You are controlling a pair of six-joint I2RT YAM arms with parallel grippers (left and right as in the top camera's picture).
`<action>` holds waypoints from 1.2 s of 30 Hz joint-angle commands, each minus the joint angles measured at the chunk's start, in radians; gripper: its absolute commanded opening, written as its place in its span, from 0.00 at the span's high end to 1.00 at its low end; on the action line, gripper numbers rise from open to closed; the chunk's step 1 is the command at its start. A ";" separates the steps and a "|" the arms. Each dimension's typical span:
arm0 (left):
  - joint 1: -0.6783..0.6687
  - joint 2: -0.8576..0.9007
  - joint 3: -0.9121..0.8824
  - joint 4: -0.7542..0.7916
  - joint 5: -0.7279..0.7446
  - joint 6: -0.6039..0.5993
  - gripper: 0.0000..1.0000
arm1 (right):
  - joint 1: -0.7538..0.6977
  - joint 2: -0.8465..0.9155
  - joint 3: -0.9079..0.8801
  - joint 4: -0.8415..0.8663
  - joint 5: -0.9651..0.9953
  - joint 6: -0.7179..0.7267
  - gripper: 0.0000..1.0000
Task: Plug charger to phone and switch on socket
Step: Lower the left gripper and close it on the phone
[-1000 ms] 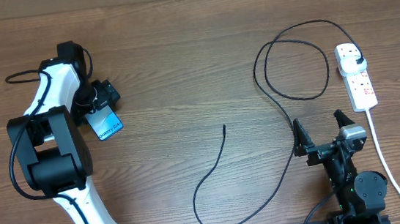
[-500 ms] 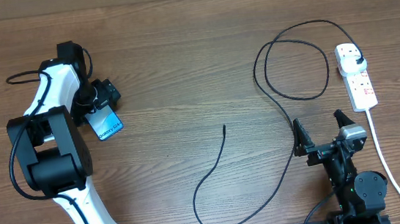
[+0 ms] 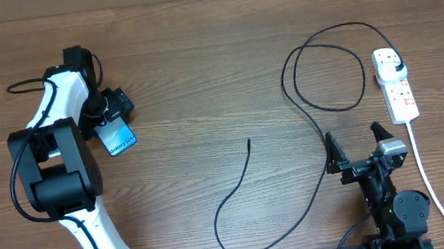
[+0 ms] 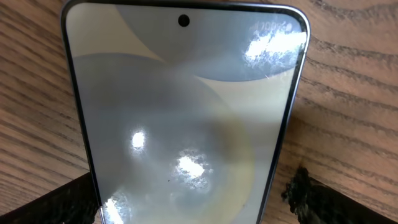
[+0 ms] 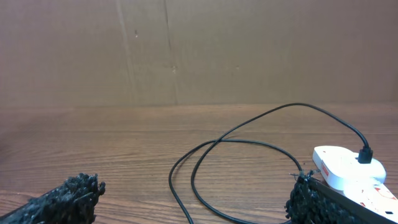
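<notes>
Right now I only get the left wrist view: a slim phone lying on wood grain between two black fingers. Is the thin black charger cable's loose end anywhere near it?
Observer: No. The thin black charger cable ends midway across the wooden table, well apart from the light blue phone at the left gripper.
Reviewer: Its other end?
Observer: The black plug head sits in the white power strip at the far right.
Reviewer: And the right arm?
Observer: The right gripper is open, empty, near the strip.
</notes>
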 commanded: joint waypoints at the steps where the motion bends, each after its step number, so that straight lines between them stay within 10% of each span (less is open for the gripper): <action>1: -0.004 0.021 -0.026 -0.008 0.068 -0.016 0.00 | 0.008 -0.010 -0.011 0.003 0.010 -0.002 0.00; 36: -0.004 0.021 -0.026 -0.016 0.063 -0.037 0.00 | 0.008 -0.010 -0.011 0.003 0.010 -0.002 0.00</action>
